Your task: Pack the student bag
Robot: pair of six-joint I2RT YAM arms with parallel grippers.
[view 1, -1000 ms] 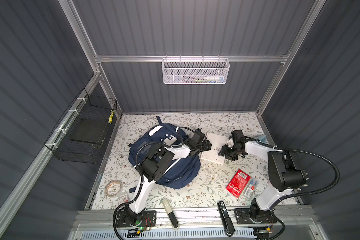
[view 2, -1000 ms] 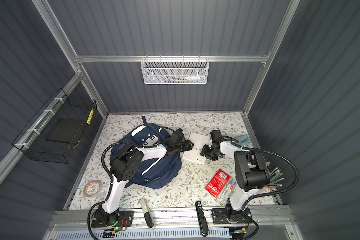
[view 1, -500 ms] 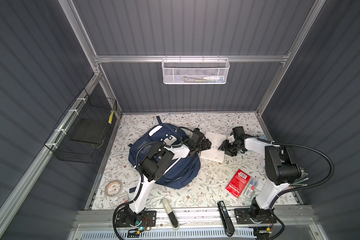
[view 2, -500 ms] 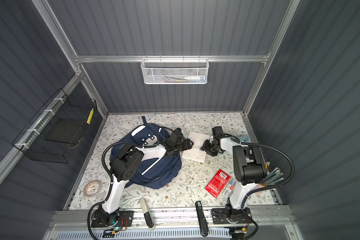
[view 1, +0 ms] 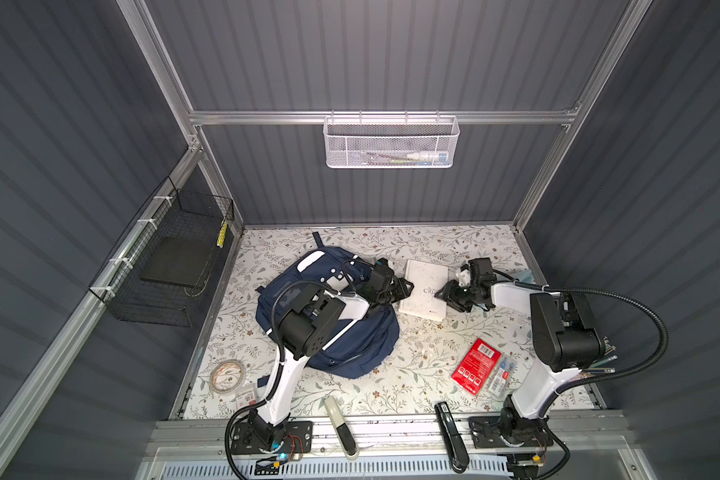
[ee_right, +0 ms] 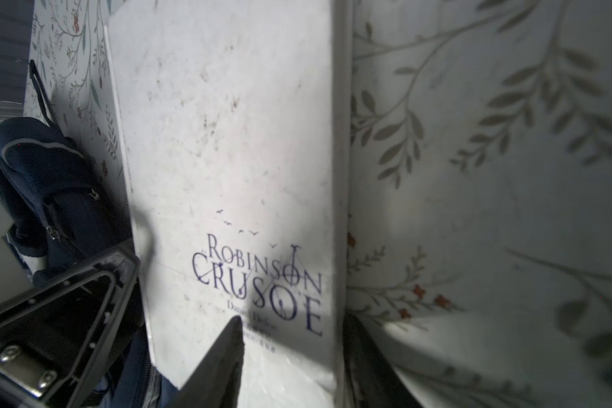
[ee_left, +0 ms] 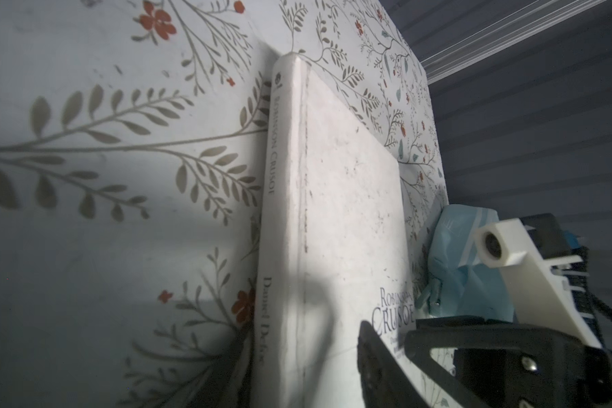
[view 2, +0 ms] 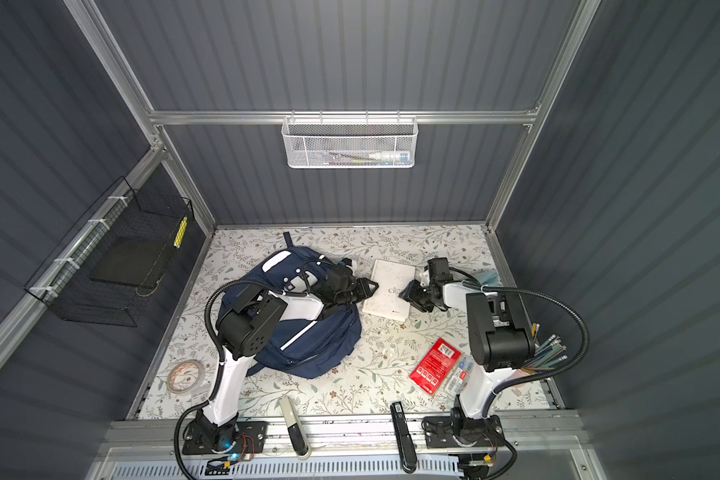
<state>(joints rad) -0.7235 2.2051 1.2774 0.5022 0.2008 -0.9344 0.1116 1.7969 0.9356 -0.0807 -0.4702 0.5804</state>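
Observation:
The student bag (view 1: 362, 340) (view 2: 316, 345), navy with white stripes, lies left of centre in both top views, partly under my left arm. A white book (view 1: 427, 282) (view 2: 391, 286) titled Robinson Crusoe lies flat just to its right. My left gripper (view 1: 406, 289) (ee_left: 302, 346) is shut on the book's spine (ee_left: 280, 212), one finger over the cover and one low beside the spine. My right gripper (view 1: 443, 293) (ee_right: 294, 328) is shut on the opposite long edge, with one finger on the cover (ee_right: 227, 141). The bag (ee_right: 50, 183) shows beyond the book in the right wrist view.
A teal pouch (view 1: 526, 274) lies behind my right gripper. A red packet (view 1: 479, 365) and a small white pack (view 1: 501, 374) lie front right, with pencils (view 2: 547, 353) by the right arm. A tape roll (view 1: 227, 374) sits front left. A black wire basket (view 1: 171, 266) hangs on the left wall.
My right gripper stayed at the book's right edge. Both grippers narrowed around the book's edges, and the book turned slightly.

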